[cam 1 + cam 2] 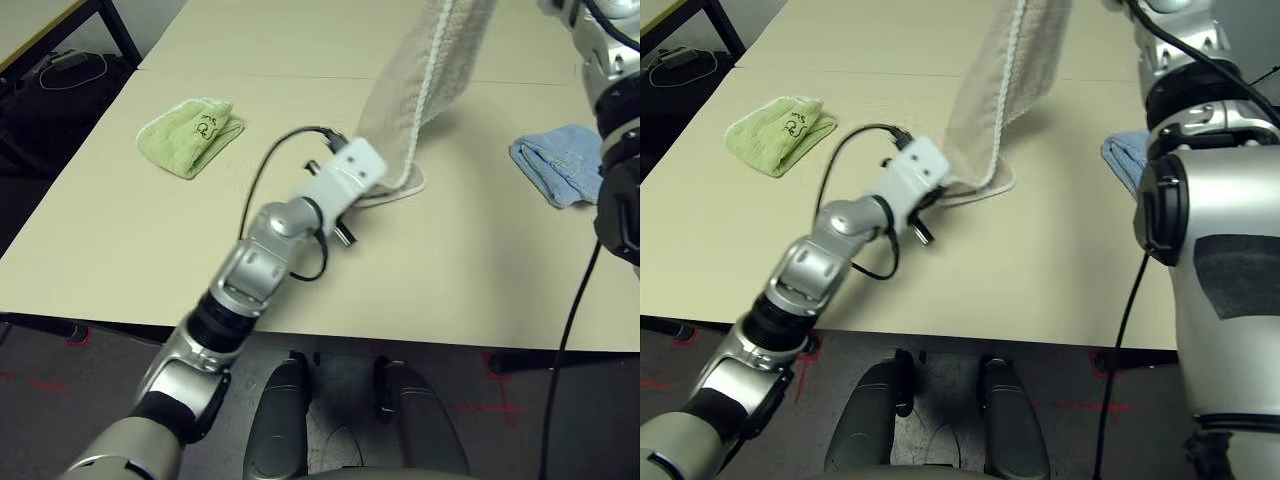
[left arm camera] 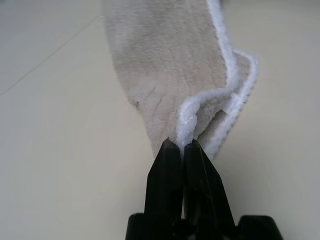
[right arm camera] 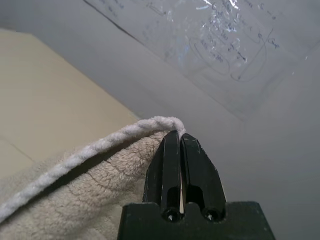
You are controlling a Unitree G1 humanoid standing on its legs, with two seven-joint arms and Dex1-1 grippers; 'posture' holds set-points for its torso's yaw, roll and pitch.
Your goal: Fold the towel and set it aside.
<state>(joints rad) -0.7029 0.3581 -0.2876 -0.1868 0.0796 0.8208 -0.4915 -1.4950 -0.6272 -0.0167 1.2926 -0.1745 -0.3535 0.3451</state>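
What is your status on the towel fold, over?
Left gripper shut on the beige towel's lower edge near the table. Right gripper shut on its raised upper edge. Towel hangs stretched between them. Green towel and blue towel lie off to the sides.

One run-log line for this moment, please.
towel: hanging, low end on table | left gripper: shut on low edge | right gripper: shut on top edge, raised

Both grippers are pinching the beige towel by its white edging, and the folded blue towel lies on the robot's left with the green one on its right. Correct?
Not quite: the sides are swapped. The left eye view shows the green towel on the robot's left and the blue towel on its right. The rest holds: the left gripper and right gripper are both shut on the beige towel at its white edging.
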